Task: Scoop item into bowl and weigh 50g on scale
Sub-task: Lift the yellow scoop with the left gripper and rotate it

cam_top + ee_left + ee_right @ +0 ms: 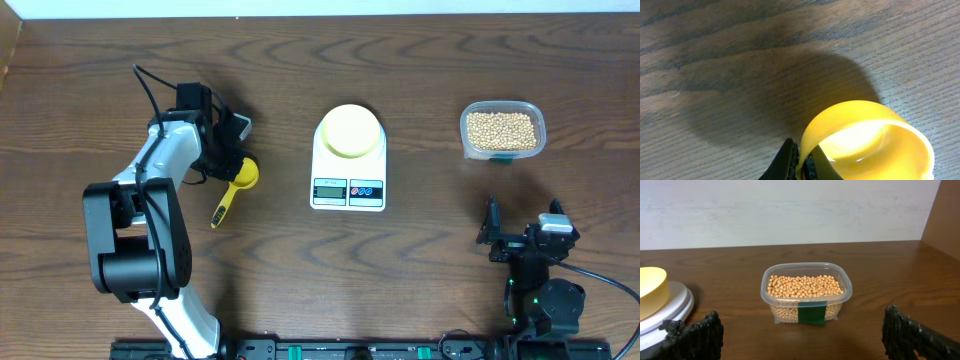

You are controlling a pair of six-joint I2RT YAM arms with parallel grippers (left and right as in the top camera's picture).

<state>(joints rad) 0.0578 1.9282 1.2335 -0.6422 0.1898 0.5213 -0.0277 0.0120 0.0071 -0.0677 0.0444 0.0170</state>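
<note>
1. The left gripper [801, 162] is pressed together on the wall of the scoop [244, 173], one finger inside the cup and one outside. The wrist view is too close to show how deep that bite goes. The right gripper [807, 336] is spread wide and holds nothing.
2. Slip risk: the pinch is on a thin curved wall, with the long handle hanging out behind the gripper. On lifting, the handle's weight could swing the scoop in the jaws, or pull it free.
3. Spill risk: the beans [805, 286] fill the tub [846, 288] nearly to its rim. The tub is light and, I judge, nothing steadies it, so a hard dig could shove it or push beans over the edge.
4. Scale risk: the tub lies far to the left gripper's right, beyond the scale [348, 192]. The bowl [350, 130] sits on the scale, right on that path, so a low carry could knock it or press the platform.
5. Overshoot risk: a heaped scoop tipped in one go could pass the target weight.
6. Room: bare table [420, 290] surrounds the left gripper, with open room towards the scale.
7. The tub stands straight ahead of the right gripper with a clear gap between, and the bowl and scale lie ahead to its left.
</note>
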